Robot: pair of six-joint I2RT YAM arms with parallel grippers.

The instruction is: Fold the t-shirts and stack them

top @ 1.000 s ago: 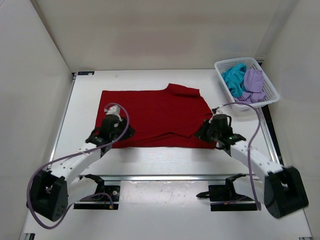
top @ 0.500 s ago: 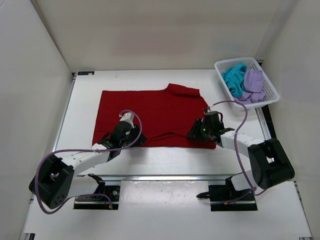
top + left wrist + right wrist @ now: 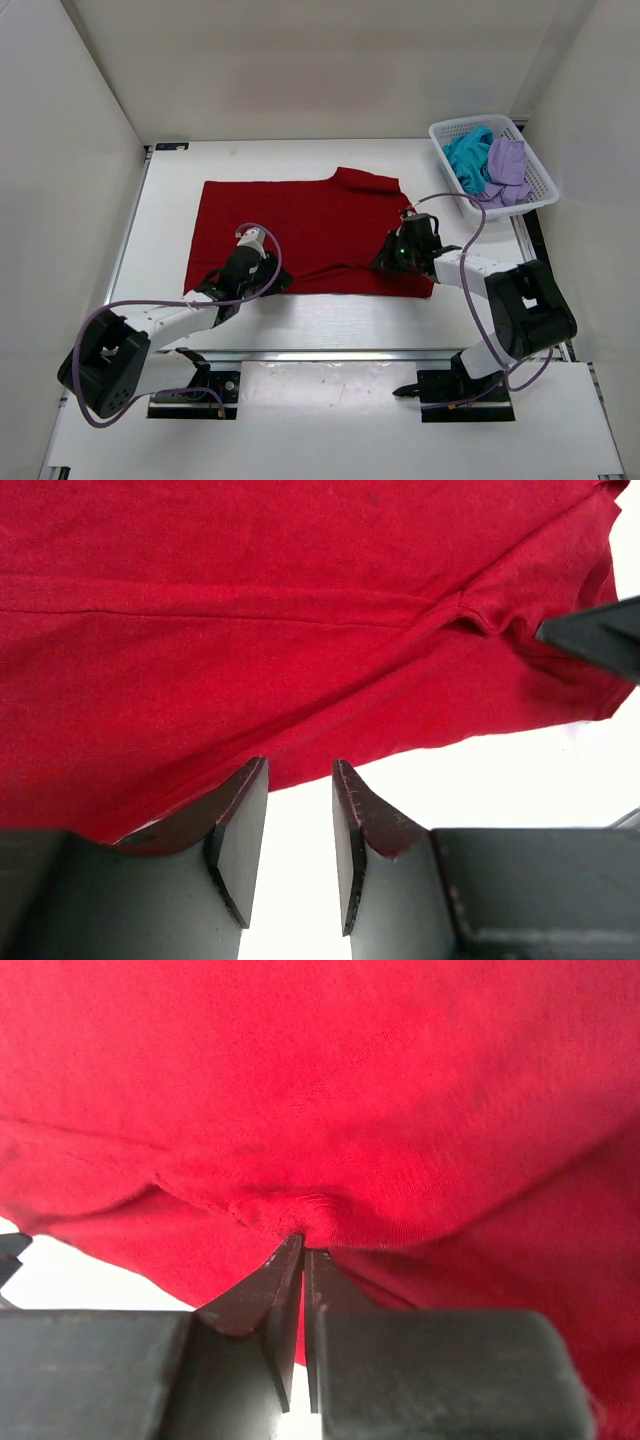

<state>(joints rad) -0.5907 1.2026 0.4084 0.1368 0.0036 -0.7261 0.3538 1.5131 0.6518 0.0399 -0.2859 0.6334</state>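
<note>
- The dark red soft fabric t-shirt (image 3: 300,225) lies spread flat on the white counter (image 3: 330,320), its long axis running from my left to my right; its near edge faces my two arms, and most of the cloth lies away from me, beyond both hands.
- My right hand (image 3: 302,1245) is low at the near right part of that shirt; its fingers are pressed almost together on a small pucker of red cloth, which bunches at their tips; I judge this a pinch already made.
- My left hand (image 3: 298,770) sits at the near edge further to the left; its fingers stand spread, bare counter shows in the gap, and the red edge runs just past their tips; one tip touches the cloth, but nothing is caught between them.
- So the right hand moves next, I judge, further away over the shirt, while the left stays where it is: the edge is right in front of the left hand, and it still has to press together before both hands can carry the near edge away from me, across the short axis.
- The risk I see: lifting on the right alone would drag the shirt askew.
- The teal fabric t-shirt (image 3: 465,155) and the light lavender fabric t-shirt (image 3: 508,165) lie crumpled in the white plastic mesh basket (image 3: 545,190) at the far right corner, nearer my right arm, well apart from both hands.
</note>
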